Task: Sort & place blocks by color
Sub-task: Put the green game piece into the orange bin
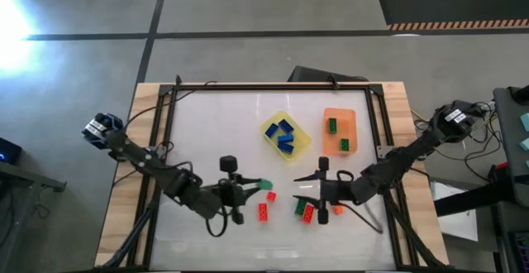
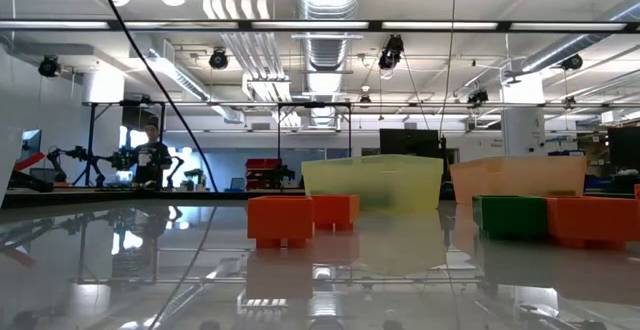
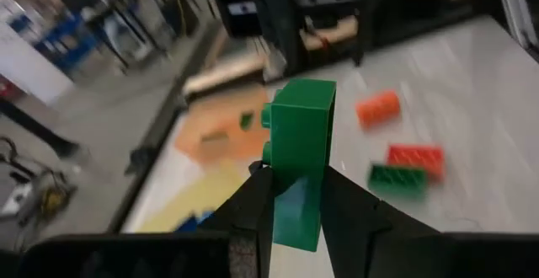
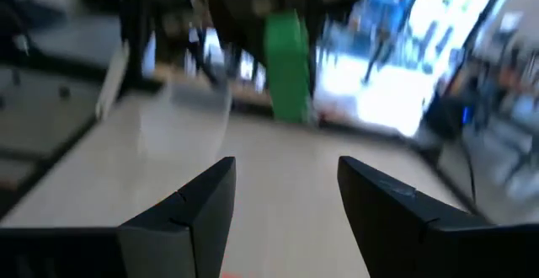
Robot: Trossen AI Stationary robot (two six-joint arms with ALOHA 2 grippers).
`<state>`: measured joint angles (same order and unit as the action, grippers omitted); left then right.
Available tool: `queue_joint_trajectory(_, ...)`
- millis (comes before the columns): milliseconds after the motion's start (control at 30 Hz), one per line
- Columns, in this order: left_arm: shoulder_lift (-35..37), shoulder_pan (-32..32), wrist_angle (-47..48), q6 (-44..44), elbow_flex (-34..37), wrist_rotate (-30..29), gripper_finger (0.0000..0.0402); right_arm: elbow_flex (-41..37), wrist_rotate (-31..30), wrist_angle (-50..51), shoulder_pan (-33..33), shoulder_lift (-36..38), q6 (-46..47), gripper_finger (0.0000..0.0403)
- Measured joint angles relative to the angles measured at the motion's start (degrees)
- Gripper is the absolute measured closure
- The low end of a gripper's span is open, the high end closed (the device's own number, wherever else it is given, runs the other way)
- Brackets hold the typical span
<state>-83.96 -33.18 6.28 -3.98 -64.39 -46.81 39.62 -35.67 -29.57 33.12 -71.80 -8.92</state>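
Note:
My left gripper (image 1: 254, 187) is shut on a green block (image 3: 300, 143) and holds it above the table's near middle. My right gripper (image 1: 312, 188) faces it from the right, open, with nothing between its fingers (image 4: 286, 170); the right wrist view shows the held green block (image 4: 286, 63) farther off. Loose on the table lie two red blocks (image 1: 271, 196) (image 1: 263, 213), then a green block (image 1: 300, 208), a red one (image 1: 309, 214) and a small orange one (image 1: 337, 210). The yellow tray (image 1: 302, 141) holds blue blocks (image 1: 283, 135). The orange tray (image 1: 339, 114) holds two green blocks (image 1: 332, 126). My left gripper pinches the green block's near end (image 3: 296, 215) between its two fingers (image 3: 255, 200). The fingers lie almost level and point toward the table's right. The block sticks out past the fingertips along them, studs to one side, lifted clear of the table.
The black frame (image 1: 273, 84) runs round the white table top. Both trays stand at the far middle and right. The loose blocks lie below and between the two grippers. In the low view the blocks (image 2: 280, 218) stand in front of the trays (image 2: 375, 182).

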Motion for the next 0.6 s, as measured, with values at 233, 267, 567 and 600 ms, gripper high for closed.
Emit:
queue_joint_trajectory(233, 0.00, 2.50, -22.28, -7.97, 8.94, 0.30, 0.0340, -4.01, 3.91, -20.58, -0.99, -3.68, -6.55, 0.0202)
queue_joint_trajectory(267, 0.00, 2.87, -24.28, -8.22, 9.71, 0.31, 0.0340, -3.70, 4.06, -20.80, -1.35, -4.32, -6.54, 0.0202)
queue_joint_trajectory(567, 0.00, 5.06, -29.09, -8.47, 11.96, 4.49, 0.0340, 1.48, 4.20, -20.68, -4.96, -8.34, -6.11, 0.0202)
queue_joint_trajectory(600, 0.00, 5.08, -29.22, -8.47, 12.03, 4.54, 0.0340, 1.86, 4.15, -20.53, -5.22, -8.57, -6.43, 0.0202)
